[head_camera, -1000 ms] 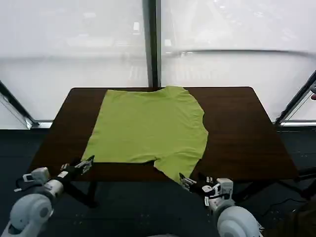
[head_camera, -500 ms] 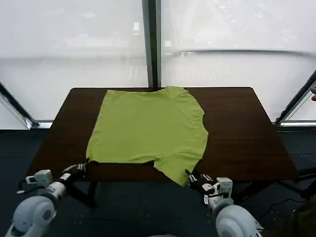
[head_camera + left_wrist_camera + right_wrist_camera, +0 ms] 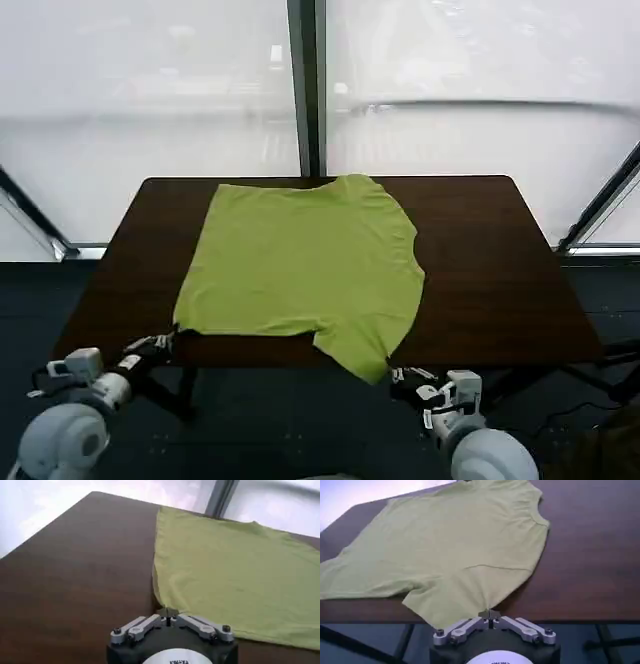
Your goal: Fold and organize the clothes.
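We note a dark brown bench [image 3: 480, 260] set before the windows. One lime-green T-shirt [image 3: 300, 265] lies spread flat on it, left of centre. Its far edge reaches the bench's far edge. One sleeve overhangs the near edge. We see bare wood on the right side and along the left.

T-shirt [image 3: 300, 265]: plain lime green, no pattern on the side facing up
table [image 3: 480, 260]: dark brown with a faint wood grain, bare along its right and left edges
left gripper [image 3: 160, 343]: black fingers, silver-grey links, white wrist body
right gripper [image 3: 400, 376]: black and silver-grey fingers, white wrist body
floor [image 3: 290, 430]: dark blue-grey
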`<action>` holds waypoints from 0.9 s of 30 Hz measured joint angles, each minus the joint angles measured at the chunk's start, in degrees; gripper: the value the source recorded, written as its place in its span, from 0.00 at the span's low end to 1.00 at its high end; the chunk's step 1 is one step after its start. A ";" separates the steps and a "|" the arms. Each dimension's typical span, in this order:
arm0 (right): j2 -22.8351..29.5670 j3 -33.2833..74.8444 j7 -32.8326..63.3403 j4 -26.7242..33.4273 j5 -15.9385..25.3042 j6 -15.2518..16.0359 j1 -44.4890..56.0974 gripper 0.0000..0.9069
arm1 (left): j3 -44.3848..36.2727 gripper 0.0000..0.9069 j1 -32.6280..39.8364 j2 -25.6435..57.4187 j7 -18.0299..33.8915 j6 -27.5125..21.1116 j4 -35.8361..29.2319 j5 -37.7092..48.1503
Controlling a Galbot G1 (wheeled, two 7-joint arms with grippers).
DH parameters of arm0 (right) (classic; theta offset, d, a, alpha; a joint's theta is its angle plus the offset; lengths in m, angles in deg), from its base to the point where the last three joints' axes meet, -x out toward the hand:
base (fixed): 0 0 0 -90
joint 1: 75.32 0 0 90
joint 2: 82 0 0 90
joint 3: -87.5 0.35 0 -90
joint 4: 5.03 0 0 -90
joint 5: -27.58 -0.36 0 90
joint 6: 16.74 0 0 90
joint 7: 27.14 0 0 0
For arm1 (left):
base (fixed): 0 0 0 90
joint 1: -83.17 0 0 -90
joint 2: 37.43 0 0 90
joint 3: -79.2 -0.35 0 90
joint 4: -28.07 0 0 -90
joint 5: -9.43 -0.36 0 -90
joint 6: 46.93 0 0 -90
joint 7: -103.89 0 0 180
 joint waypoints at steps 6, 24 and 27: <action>-1.85 1.97 0.54 -1.55 -1.19 0.50 1.01 0.00 | 2.39 0.00 -4.81 -0.99 -0.03 -0.17 -3.57 0.59; -2.29 2.74 -4.05 5.22 -1.59 -5.99 -11.00 0.00 | 0.47 0.00 10.03 -2.60 1.14 -1.47 -1.30 3.34; -1.75 1.91 -4.49 8.07 -1.66 -6.10 -14.74 0.00 | -0.69 0.00 13.87 -2.28 1.05 -1.07 0.77 2.78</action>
